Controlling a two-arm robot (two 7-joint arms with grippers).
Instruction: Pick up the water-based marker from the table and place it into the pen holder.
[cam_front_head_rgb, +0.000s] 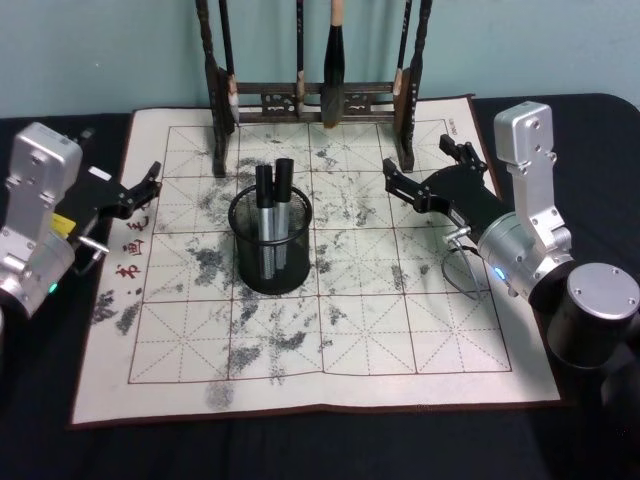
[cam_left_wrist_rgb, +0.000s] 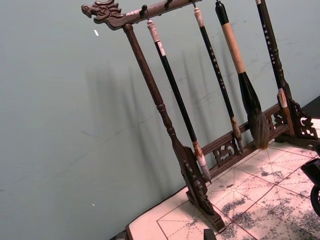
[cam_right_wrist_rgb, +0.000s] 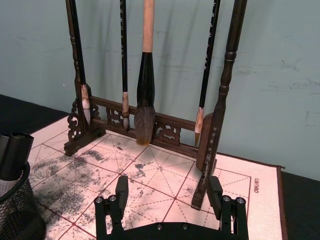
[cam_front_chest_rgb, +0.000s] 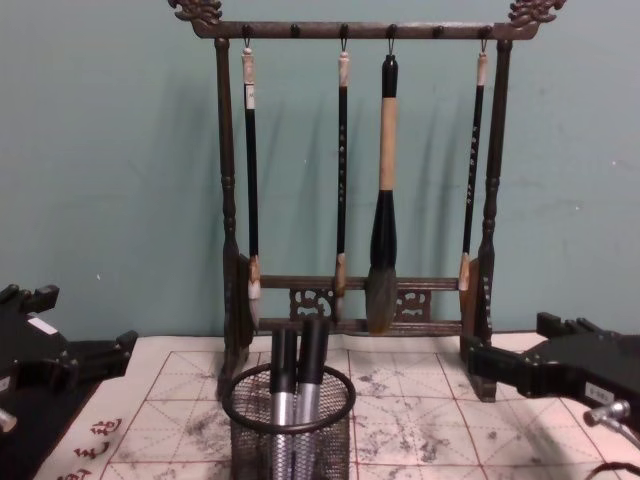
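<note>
The black wire-mesh pen holder (cam_front_head_rgb: 270, 268) stands on the paper mat, left of centre. Two water-based markers (cam_front_head_rgb: 273, 198) with black caps and silver barrels stand upright inside it, also seen from the chest (cam_front_chest_rgb: 298, 368). My left gripper (cam_front_head_rgb: 145, 197) hovers at the mat's left edge, open and holding nothing. My right gripper (cam_front_head_rgb: 418, 160) sits right of the holder, near the rack's right foot, open and empty. In the right wrist view its fingers (cam_right_wrist_rgb: 121, 189) are spread, with the holder (cam_right_wrist_rgb: 15, 212) and a marker cap (cam_right_wrist_rgb: 13, 154) off to the side.
A tall dark wooden rack (cam_front_head_rgb: 310, 100) of hanging calligraphy brushes (cam_front_chest_rgb: 384, 210) stands at the mat's far edge before a teal wall. The ink-stained gridded mat (cam_front_head_rgb: 330, 350) lies on a black tablecloth (cam_front_head_rgb: 590, 130). Open mat stretches in front of the holder.
</note>
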